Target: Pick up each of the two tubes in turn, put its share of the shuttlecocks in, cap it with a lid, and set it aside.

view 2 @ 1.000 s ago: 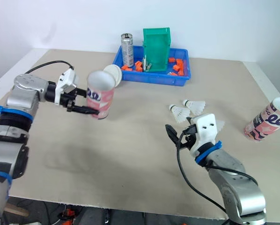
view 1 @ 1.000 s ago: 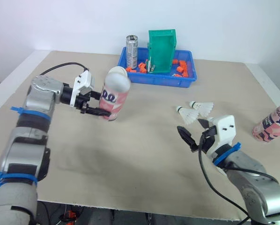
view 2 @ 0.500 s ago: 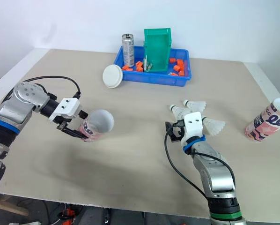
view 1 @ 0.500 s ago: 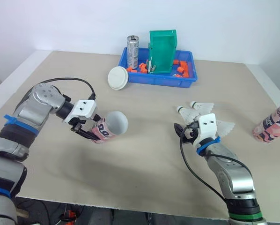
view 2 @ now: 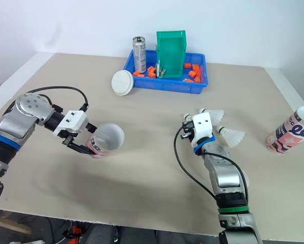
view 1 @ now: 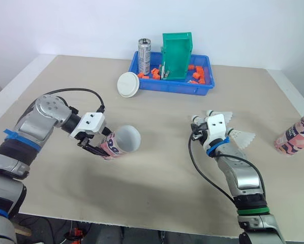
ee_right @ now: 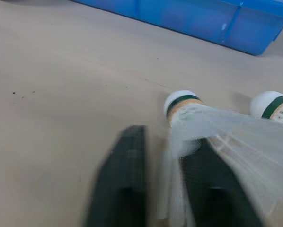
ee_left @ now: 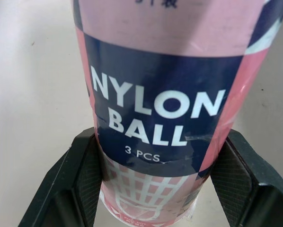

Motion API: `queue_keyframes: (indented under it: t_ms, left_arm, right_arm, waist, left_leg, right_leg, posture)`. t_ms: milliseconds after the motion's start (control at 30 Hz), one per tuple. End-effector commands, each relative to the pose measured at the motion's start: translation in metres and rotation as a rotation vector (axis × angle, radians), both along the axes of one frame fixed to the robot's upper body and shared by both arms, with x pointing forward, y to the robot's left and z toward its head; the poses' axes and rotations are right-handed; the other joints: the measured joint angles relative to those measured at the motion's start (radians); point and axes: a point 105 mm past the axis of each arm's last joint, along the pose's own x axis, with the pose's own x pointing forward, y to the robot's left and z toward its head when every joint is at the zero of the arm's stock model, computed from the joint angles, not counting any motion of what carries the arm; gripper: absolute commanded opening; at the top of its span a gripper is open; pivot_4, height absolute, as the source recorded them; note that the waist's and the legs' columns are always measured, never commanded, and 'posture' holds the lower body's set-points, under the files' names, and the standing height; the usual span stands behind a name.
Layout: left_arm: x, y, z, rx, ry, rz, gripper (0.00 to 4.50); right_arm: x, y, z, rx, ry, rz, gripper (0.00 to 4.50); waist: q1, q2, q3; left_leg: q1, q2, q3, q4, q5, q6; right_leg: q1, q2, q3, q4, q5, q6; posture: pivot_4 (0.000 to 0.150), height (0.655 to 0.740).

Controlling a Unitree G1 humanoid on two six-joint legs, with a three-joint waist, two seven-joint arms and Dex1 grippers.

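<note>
Beige worktop [view 1: 157,173], white wall behind, blue tray [view 1: 172,84] at the far edge.

Progress is early, I'd say. The left tool [view 1: 101,145] is clamped on the first tube [view 1: 122,143], which is lifted and tipped over with its open mouth toward the robot's right. The inside looks empty from the head view. The shuttlecocks [view 1: 242,136] lie loose on the worktop, right of centre. The right tool [view 1: 196,133] is down among them, its fingers a narrow way apart with nothing gripped between them as far as I can tell. One white lid [view 1: 127,84] lies flat just beside the tray. The second tube [view 1: 296,133] sits at the right edge, well apart from both tools.

Still left to do: load, cap and set aside, for both tubes.

View differences:
- The left wrist view shows both pads pressed on the tube's lower sides and the label "NYLON BALL 3 PCS". The head views show the tube's mouth instead.
- The right wrist view shows the finger gap, with one shuttlecock's skirt against one finger. In the head views the white mount hides most of that.
</note>
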Motion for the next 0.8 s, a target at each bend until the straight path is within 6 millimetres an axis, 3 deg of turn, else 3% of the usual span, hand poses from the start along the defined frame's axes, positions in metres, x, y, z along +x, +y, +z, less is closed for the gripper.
queue_keyframes:
  t_ms: [33,100,200,267,333,433,500,633,800]
  left_arm:
    - [-0.006,-0.004,-0.011,0.007,0.037,-0.032,3.08]
    - [-0.006,-0.005,-0.011,-0.001,0.041,-0.031,3.08]
    - [-0.006,-0.006,-0.013,-0.006,0.046,-0.029,3.08]
    - [-0.005,-0.006,-0.016,-0.008,0.050,-0.028,3.08]
    - [-0.005,-0.007,-0.016,-0.021,0.062,-0.026,3.08]
    - [-0.005,-0.010,-0.016,-0.047,0.076,-0.023,3.08]
    - [-0.004,-0.012,-0.012,-0.071,0.079,-0.022,3.08]
    - [-0.001,-0.013,-0.001,-0.111,0.071,-0.010,3.08]
    - [-0.002,-0.016,0.009,-0.155,0.077,-0.010,3.08]
  right_arm:
    - [-0.006,0.010,0.038,0.004,-0.125,0.078,0.03]
    - [-0.017,0.021,0.054,-0.030,-0.175,0.175,0.03]
    - [-0.037,0.032,0.095,-0.066,-0.281,0.302,0.03]
    - [-0.063,0.045,0.130,-0.111,-0.357,0.476,0.03]
    - [-0.105,0.065,0.145,-0.214,-0.358,0.749,0.03]
    - [-0.145,0.084,0.138,-0.339,-0.274,1.026,0.03]
    - [-0.155,0.091,0.132,-0.379,-0.225,1.125,0.03]
    - [-0.150,0.089,0.118,-0.443,-0.171,1.162,0.03]
    - [-0.135,0.098,0.116,-0.474,-0.202,1.155,0.03]
  waist:
    - [0.000,0.000,0.000]
    - [0.001,0.001,0.000]
    - [0.001,0.001,0.000]
    - [0.002,0.002,0.000]
    - [0.002,0.001,-0.001]
    - [0.007,0.006,0.001]
    - [0.005,0.005,0.000]
    - [0.005,0.005,0.000]
    - [0.002,0.004,0.000]
  left_leg:
    - [0.000,0.000,0.000,0.000,0.000,0.000]
    - [0.000,0.000,0.000,0.000,0.000,0.000]
    - [0.000,0.000,0.000,0.000,0.000,0.000]
    - [0.000,0.000,0.000,0.000,0.000,0.000]
    - [0.000,-0.001,0.000,0.001,0.000,0.000]
    - [0.000,-0.001,0.000,0.000,0.000,0.000]
    - [0.001,0.000,0.000,0.001,-0.001,0.001]
    - [0.001,0.000,0.000,0.004,-0.001,0.001]
    - [0.000,0.000,0.002,0.005,0.000,0.001]
  right_leg:
    - [0.000,0.000,0.000,0.000,0.000,0.000]
    - [0.000,0.000,0.000,0.000,0.000,0.000]
    - [0.000,0.000,0.000,0.000,0.000,0.001]
    - [0.000,-0.001,0.000,0.000,0.000,0.001]
    - [0.001,-0.001,0.000,0.000,0.000,0.001]
    - [0.003,-0.003,-0.001,0.000,-0.001,0.002]
    - [0.004,-0.003,-0.002,0.000,-0.002,0.001]
    - [0.004,-0.003,-0.002,0.000,-0.002,-0.001]
    - [0.003,-0.003,-0.001,0.000,-0.001,-0.001]
  posture:
    - [0.150,0.7362]
    - [0.150,0.7362]
    - [0.150,0.7362]
    - [0.150,0.7362]
    - [0.150,0.7362]
    - [0.150,0.7362]
    - [0.150,0.7362]
    - [0.150,0.7362]
    - [0.150,0.7362]
